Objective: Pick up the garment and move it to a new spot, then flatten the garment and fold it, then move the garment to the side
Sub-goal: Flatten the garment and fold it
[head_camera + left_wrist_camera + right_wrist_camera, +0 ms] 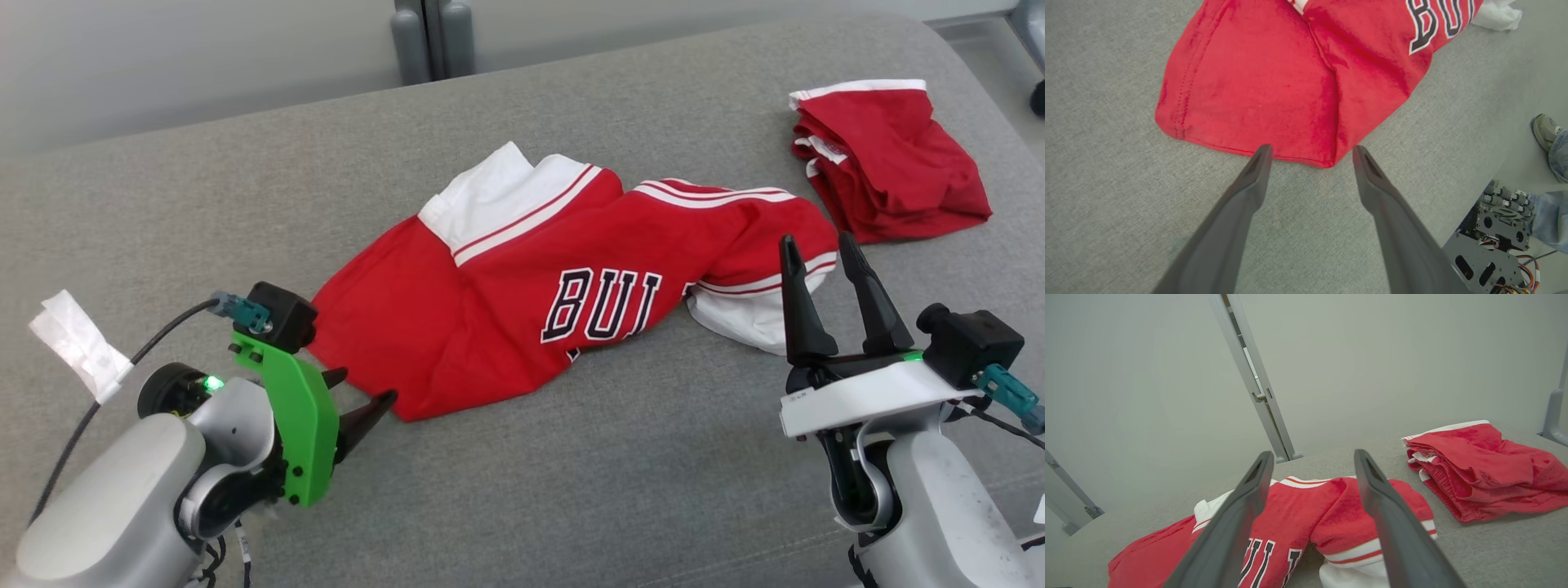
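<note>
Red garment [506,318] lies rumpled on the counter [571,506]. The left jaws gape wide, empty, poised at its near hem [1224,141] (probably to pinch that corner); the right jaws, equally spread and empty, hover beside the sleeve [759,269].

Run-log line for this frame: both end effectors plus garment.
phase: pre-grasp | left end effector: open, at hem of crumpled red-and-white lettered jersey | right end effector: open, near its sleeve | held: nothing
</note>
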